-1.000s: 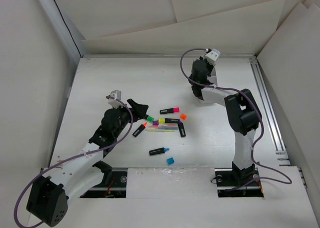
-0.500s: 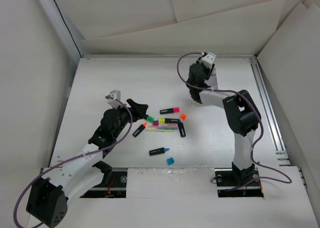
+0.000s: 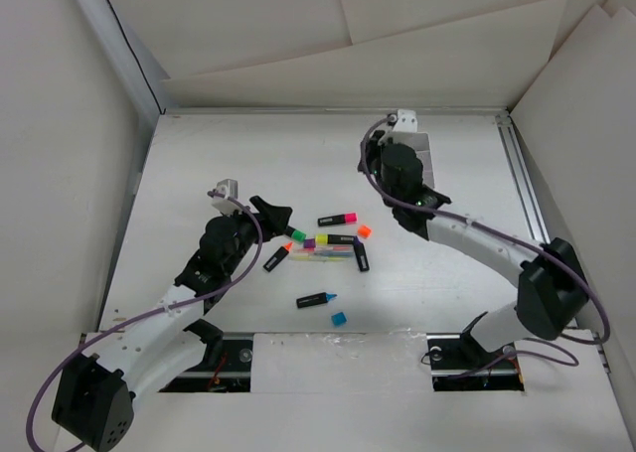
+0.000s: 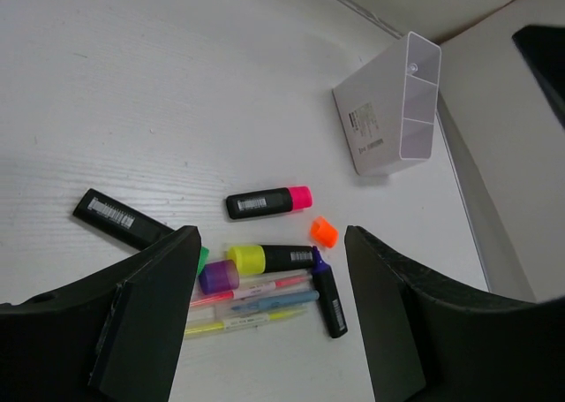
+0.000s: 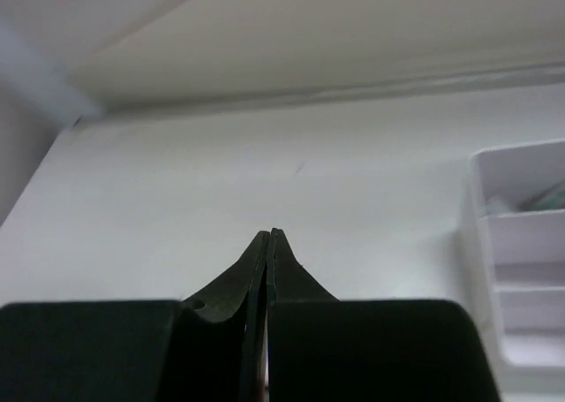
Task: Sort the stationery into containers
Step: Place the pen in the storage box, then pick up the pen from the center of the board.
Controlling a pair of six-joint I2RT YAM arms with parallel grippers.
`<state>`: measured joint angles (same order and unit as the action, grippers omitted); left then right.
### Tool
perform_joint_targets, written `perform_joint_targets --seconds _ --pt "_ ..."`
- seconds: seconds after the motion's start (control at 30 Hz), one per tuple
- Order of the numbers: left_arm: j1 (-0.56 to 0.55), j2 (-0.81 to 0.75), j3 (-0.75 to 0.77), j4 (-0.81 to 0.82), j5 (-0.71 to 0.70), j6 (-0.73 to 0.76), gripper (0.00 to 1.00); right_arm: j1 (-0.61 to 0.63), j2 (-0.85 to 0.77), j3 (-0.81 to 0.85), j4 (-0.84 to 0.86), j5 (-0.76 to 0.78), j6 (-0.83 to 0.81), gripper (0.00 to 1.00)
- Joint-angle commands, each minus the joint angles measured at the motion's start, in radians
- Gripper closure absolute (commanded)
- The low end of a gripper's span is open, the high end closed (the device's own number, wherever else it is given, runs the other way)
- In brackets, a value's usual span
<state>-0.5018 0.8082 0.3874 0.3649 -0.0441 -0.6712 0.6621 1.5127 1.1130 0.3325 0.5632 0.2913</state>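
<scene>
Highlighters and pens lie in a loose cluster mid-table: a pink-capped one, a yellow-capped one, a purple-tipped marker, thin pens, a black marker, a blue-tipped one. Loose caps: orange, purple, blue. The white divided box stands at the back. My left gripper is open and empty, just left of the cluster. My right gripper is shut and empty, beside the box's left side.
White walls enclose the table on the left, back and right. A metal rail runs along the right edge. Something greenish lies in the box's far compartment. The right arm's elbow hangs over the right side of the table.
The right arm has swung: its elbow moved out to the right and down, and its gripper dropped slightly toward me beside the box. The left arm and the stationery have not moved.
</scene>
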Motion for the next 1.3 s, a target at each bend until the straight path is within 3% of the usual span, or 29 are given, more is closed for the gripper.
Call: perform_joint_targets --seconds 0.0,0.2,0.3,0.37,0.53,0.7,1.27 --pt "0.005 -0.017 0.018 0.006 -0.033 0.018 0.37 0.073 -0.063 -0.103 -0.153 -0.334 0.088 1.0" --pt "0.005 -0.026 0.027 -0.003 -0.06 0.018 0.38 0.218 -0.085 -0.148 -0.329 -0.424 0.088 1.0" --pt "0.005 -0.026 0.036 -0.012 -0.1 0.027 0.38 0.266 -0.054 -0.168 -0.38 -0.424 0.088 0.92" --pt "0.005 -0.026 0.036 -0.023 -0.109 0.027 0.38 0.281 0.0 -0.179 -0.38 -0.439 0.114 0.8" --pt "0.005 -0.026 0.047 -0.032 -0.143 0.027 0.38 0.329 0.076 -0.168 -0.38 -0.382 0.123 0.76" --pt "0.005 -0.035 0.047 -0.044 -0.163 0.036 0.38 0.338 0.145 -0.119 -0.403 -0.416 0.099 0.6" --pt "0.005 -0.107 0.027 -0.057 -0.205 0.027 0.33 0.347 0.25 -0.031 -0.432 -0.382 0.049 0.59"
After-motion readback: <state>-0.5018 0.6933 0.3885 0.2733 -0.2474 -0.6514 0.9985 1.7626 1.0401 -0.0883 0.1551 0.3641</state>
